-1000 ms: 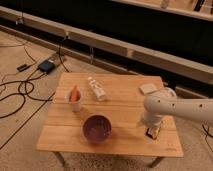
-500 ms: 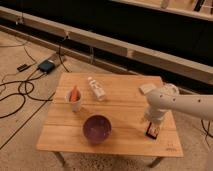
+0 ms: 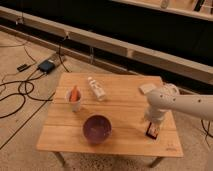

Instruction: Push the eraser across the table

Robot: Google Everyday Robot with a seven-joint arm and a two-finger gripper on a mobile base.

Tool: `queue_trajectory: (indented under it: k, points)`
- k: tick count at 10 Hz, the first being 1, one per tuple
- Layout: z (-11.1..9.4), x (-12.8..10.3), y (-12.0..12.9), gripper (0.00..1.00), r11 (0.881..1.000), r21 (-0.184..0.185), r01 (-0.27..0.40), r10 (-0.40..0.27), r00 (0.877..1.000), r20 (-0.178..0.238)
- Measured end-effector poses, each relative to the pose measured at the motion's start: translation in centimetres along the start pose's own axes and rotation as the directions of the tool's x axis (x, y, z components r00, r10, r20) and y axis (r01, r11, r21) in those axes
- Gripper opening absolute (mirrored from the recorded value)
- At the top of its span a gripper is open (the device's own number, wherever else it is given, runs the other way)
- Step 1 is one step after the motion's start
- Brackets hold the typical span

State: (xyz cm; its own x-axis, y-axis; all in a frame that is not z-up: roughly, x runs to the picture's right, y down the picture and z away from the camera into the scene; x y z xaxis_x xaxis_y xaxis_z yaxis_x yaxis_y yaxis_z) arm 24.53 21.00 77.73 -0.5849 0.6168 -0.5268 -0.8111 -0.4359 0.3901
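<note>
The gripper (image 3: pixel 150 119) hovers near the eraser (image 3: pixel 152 130), which now lies uncovered near the front right corner of the table (image 3: pixel 120 142) and has not moved since, so the push seems paused or ended; if the gripper is open or closed, I cannot tell.

tabletop (image 3: pixel 120 107): light wood, plank lines | eraser (image 3: pixel 153 130): black, red-orange marks, near right | gripper (image 3: pixel 151 120): white, just beyond the eraser | bowl (image 3: pixel 97 128): purple, near centre | cup (image 3: pixel 74 101): white, orange item (image 3: pixel 74 92) inside, left | bottle (image 3: pixel 96 88): clear, pale label | block (image 3: pixel 147 89): pale beige, far right | floor box (image 3: pixel 47 66): blue, far left
</note>
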Motion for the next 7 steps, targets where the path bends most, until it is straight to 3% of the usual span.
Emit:
queue_trajectory:
  k: [3,7]
  points:
    - [0.8,-1.3,0.8,0.65,0.999,-0.048,-0.004,0.004,1.0,-0.011]
    - [1.2,-2.7,-0.2,0.65,0.998,-0.056,-0.01,0.01,1.0,-0.004]
